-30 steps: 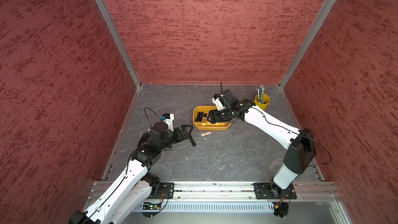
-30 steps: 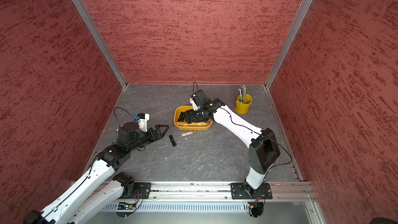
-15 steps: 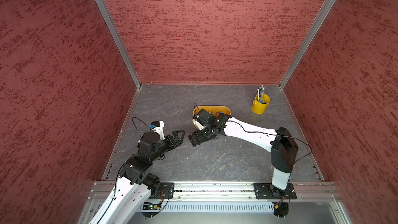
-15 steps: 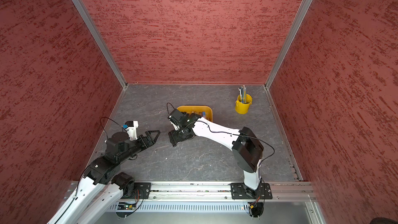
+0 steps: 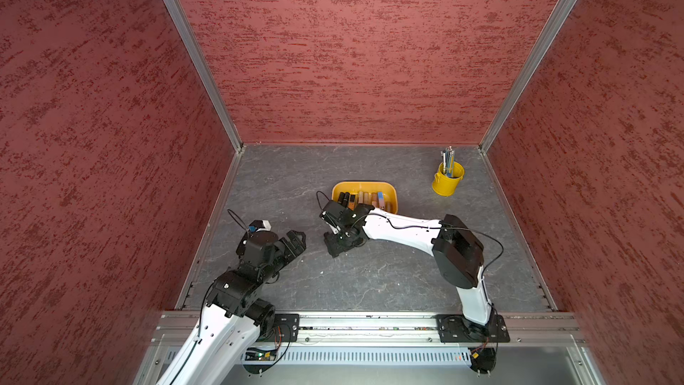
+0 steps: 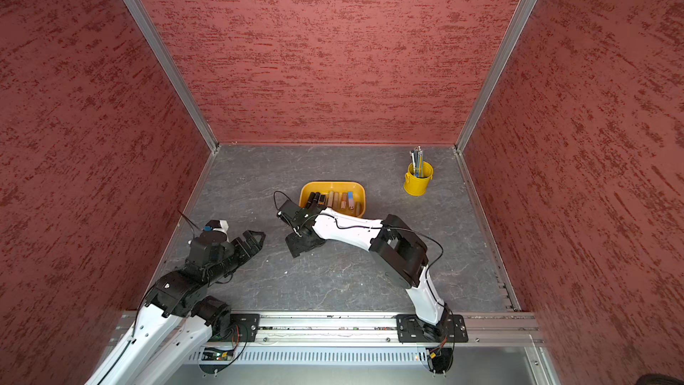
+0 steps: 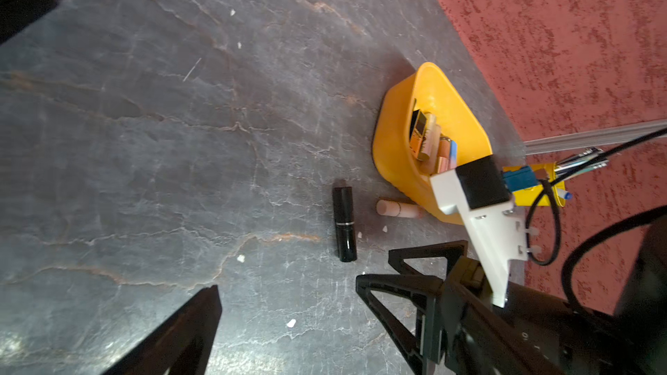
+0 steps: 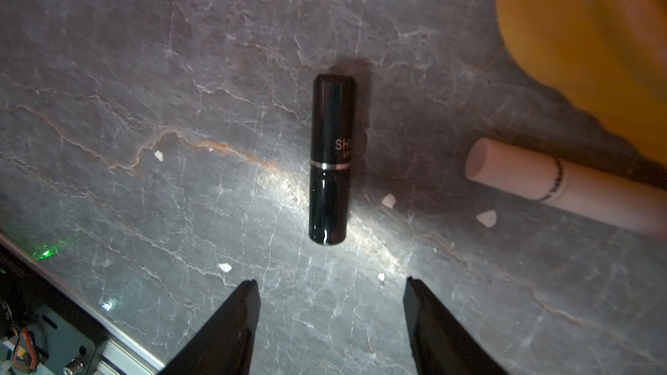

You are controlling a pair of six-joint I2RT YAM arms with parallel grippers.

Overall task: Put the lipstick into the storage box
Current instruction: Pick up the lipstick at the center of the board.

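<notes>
A black lipstick (image 8: 331,160) with a silver band lies on the grey floor, close in front of the mustard-yellow storage box (image 5: 364,184) (image 6: 333,184) (image 8: 584,30). A pale pink lipstick (image 8: 534,180) lies beside it, against the box wall. My right gripper (image 8: 331,281) (image 5: 336,248) (image 6: 297,248) hovers low over the black lipstick, open, with nothing between its fingers; in both top views it hides both lipsticks. My left gripper (image 5: 298,242) (image 6: 260,238) (image 7: 287,286) stands wide open and empty to the left. The left wrist view shows the black lipstick (image 7: 344,225) and the box (image 7: 393,131).
Several lipsticks lie side by side inside the box. A small yellow pen cup (image 5: 447,183) (image 6: 418,183) holding pens stands at the back right. Red walls close in the left, back and right sides. Small white specks dot the floor.
My right arm swung from above the storage box down to the floor in front of it, now covering the lipsticks, its jaws narrowing slightly. My left arm drew back to the front left.
</notes>
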